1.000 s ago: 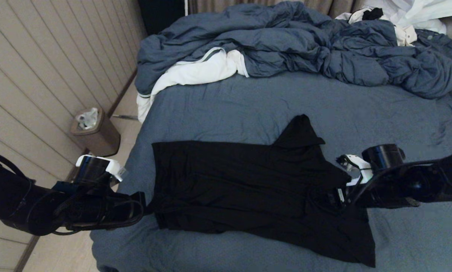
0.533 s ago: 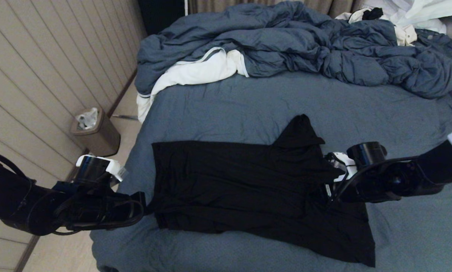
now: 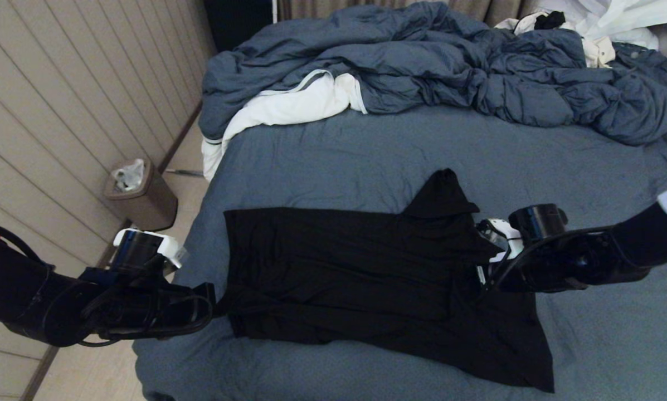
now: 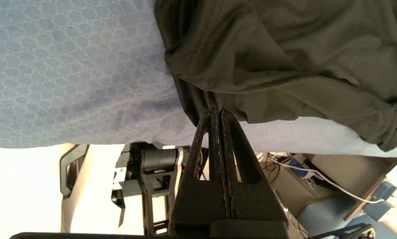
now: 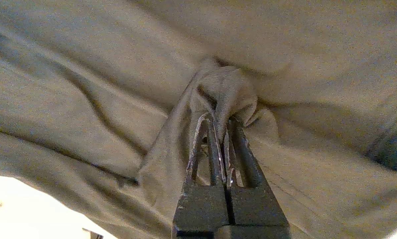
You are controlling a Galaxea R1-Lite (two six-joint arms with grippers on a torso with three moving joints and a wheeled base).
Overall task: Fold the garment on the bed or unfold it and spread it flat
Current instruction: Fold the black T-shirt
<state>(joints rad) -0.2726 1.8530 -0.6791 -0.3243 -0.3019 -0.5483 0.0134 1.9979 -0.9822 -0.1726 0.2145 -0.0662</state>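
Leftward and a touch farther goes the right gripper [image 3: 481,273] since a second ago, just now closing on a pinch of cloth; the left one hasn't budged. Biggest thing out there, the bed [image 3: 366,150], blue sheet showing, duvet [image 3: 450,67] heaped along the far side with white clothes [image 3: 617,22] at the far right corner. Near the front edge lies the shirt [image 3: 355,273], black, spread wide, one sleeve poking far. Off the left side, a bin [image 3: 141,195] on the floor. Right gripper's fingers are clamped on a bunched fold of shirt at its right part. Left gripper [image 3: 217,303] is pressed closed on the shirt's left edge.
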